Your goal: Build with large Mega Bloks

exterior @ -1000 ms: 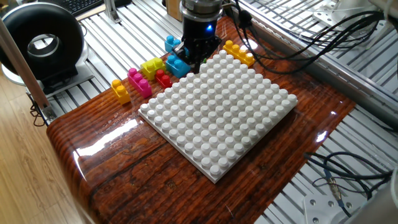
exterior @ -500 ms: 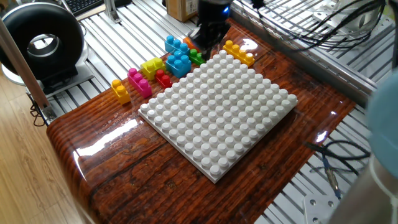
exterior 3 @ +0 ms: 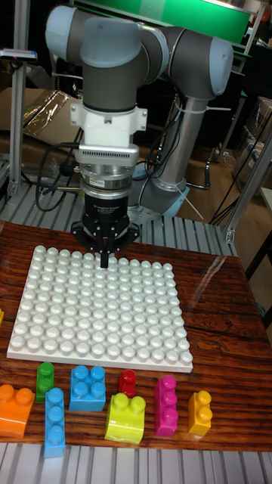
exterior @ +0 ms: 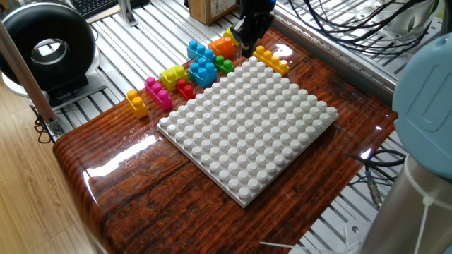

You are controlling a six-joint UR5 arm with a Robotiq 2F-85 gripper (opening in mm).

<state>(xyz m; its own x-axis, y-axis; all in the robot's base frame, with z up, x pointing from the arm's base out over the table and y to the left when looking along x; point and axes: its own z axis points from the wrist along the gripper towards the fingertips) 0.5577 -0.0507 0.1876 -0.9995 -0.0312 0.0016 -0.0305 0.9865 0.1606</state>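
While the tool (exterior 3: pixel 103 259) is hanging above the far rows of the white studded plate (exterior 3: pixel 98 314), its fingers are pressing together into one narrow dark tip and are carrying nothing. None of the bricks is sitting on the plate yet; all are lying on the glossy wooden counter (exterior 3: pixel 219 302), most along the plate's near edge in the tall view and a yellow one by its left edge.

Reading that row left to right: an orange brick (exterior 3: pixel 17 408) is lying at the end, a small green brick (exterior 3: pixel 45 380) is standing just beside it, a long blue brick (exterior 3: pixel 54 422) is lying nearest the counter's front edge, and a square blue brick (exterior 3: pixel 88 387) is sitting next to it. A red brick (exterior 3: pixel 128 382) is standing close to the plate, with a lime brick (exterior 3: pixel 126 417) just in front of it, then a magenta brick (exterior 3: pixel 165 406) and a yellow brick (exterior 3: pixel 199 412).

By my judgement the build is barely starting. Trouble is most likely coming from the crowding — the green, blue and orange pieces are sitting so close that fingers reaching for one could shove a neighbour across the slick counter. A tool coming down with its fingers together would also strike a brick's studs instead of straddling it, and a tilted grip could leave a brick jamming on the plate's studs.
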